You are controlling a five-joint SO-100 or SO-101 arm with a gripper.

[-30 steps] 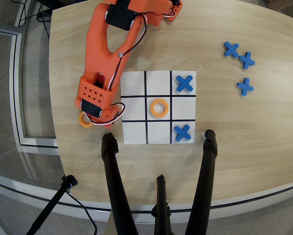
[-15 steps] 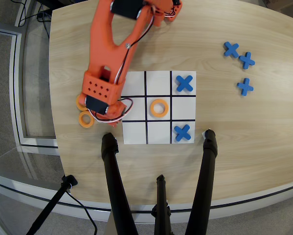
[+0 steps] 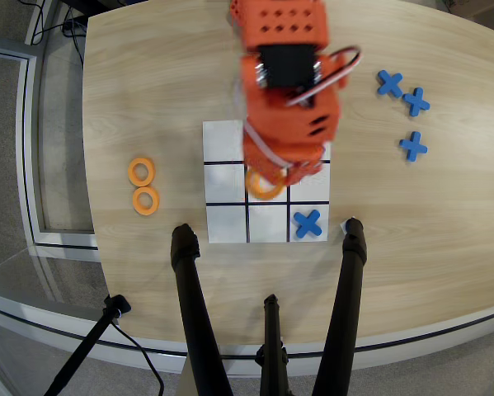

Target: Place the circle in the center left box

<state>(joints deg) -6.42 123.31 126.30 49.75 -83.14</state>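
1. Orange plastic by the look of it, the circle [image 3: 264, 185] should be light, stiff and thin; take it across its rim, since the flat faces may slip.
2. You see it over the board's middle cell, at 3 o'clock from the center left box [image 3: 311, 183], partly under the gripper [image 3: 284, 172].
3. The jaws are mostly hidden by the arm's own bulk (but holding the ring).
4. Two spare rings [image 3: 143, 186] lie at 9 o'clock off the board.

orange circle [image 3: 264, 185], white black-lined board [image 3: 224, 136], blue cross [image 3: 308, 223], orange arm [image 3: 288, 74]
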